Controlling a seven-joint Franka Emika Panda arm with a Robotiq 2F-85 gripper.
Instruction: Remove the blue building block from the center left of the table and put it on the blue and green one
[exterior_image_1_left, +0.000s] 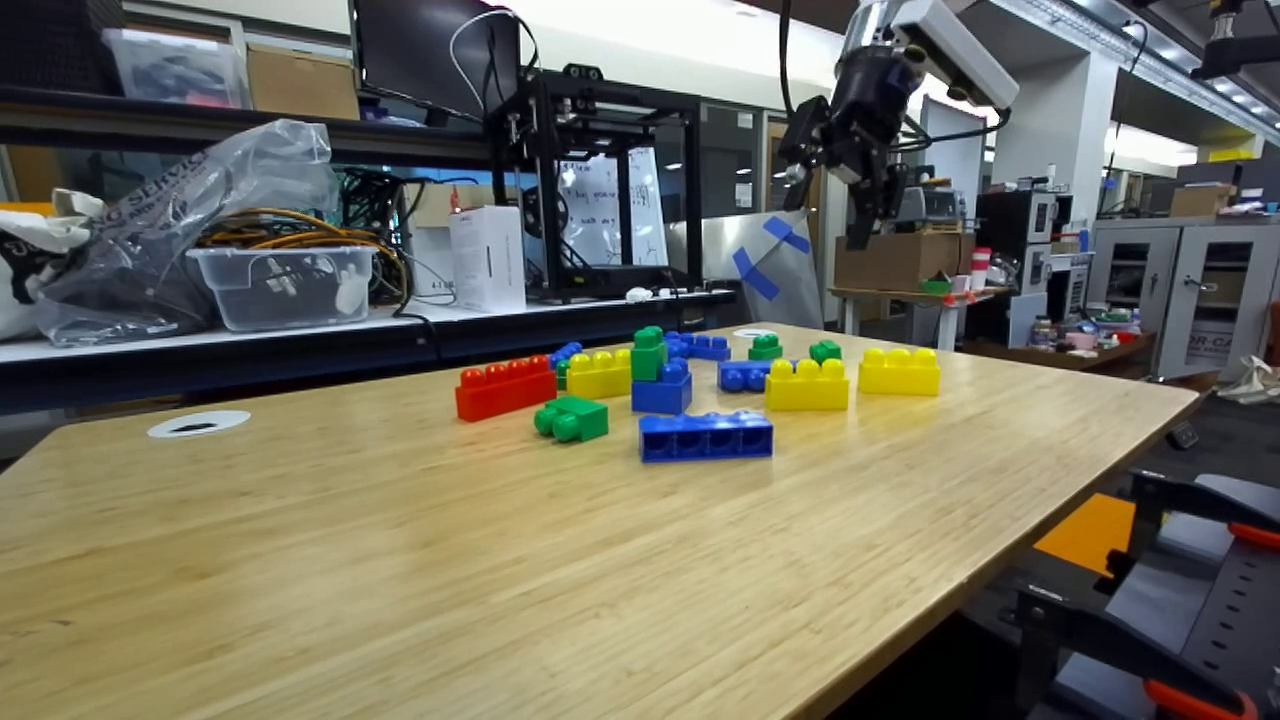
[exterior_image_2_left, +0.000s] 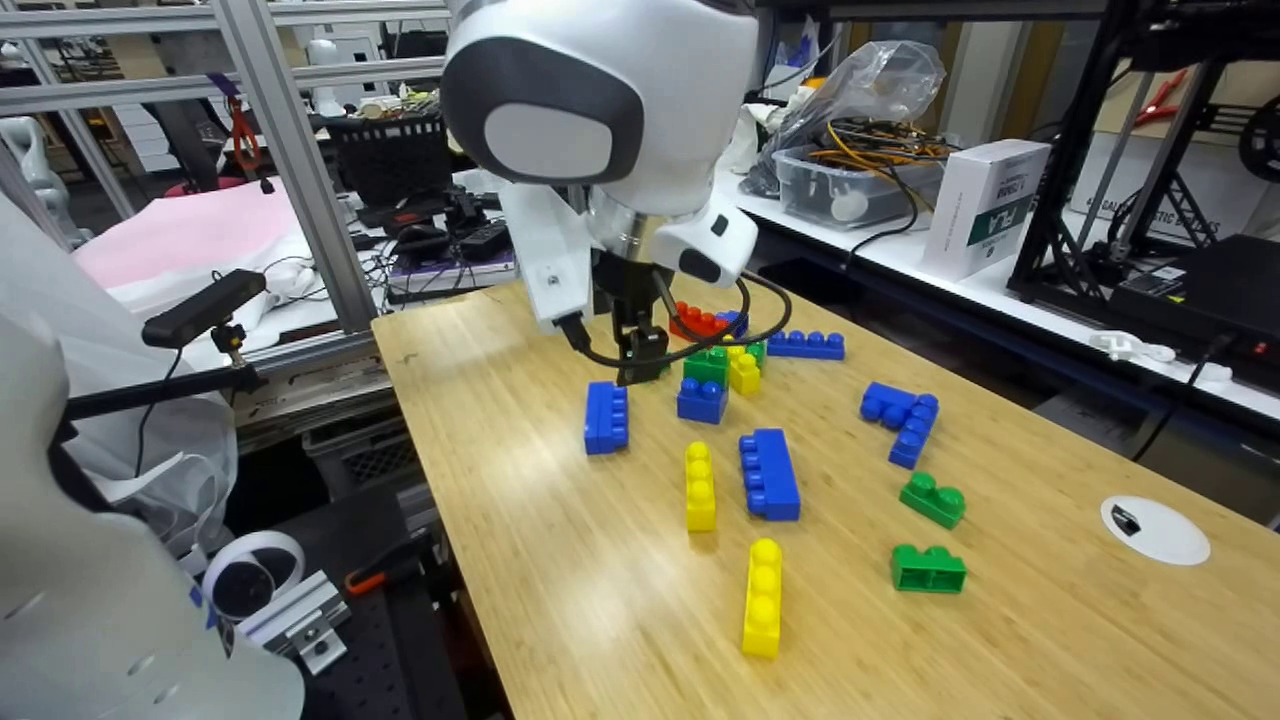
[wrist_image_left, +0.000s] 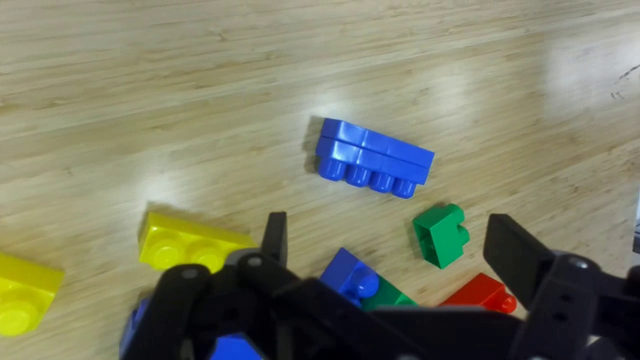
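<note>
While the table backed most of the wrist view, the pincer reached in from the bottom, jaws spread wide, nothing gripped. The blue block lay on its side, up-frame of that gap, near centre, its long axis slanting down rightward, close to the closing line; a turn seemed needed. Besides that one block, I counted at least four loose blue bricks, one red brick, three yellow bricks, one blue-green stack at lower centre, at least three loose green bricks.

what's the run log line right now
gripper: open, empty | long blue block: on its side on table | green-and-blue stack: green uppermost | stacking: not done
</note>
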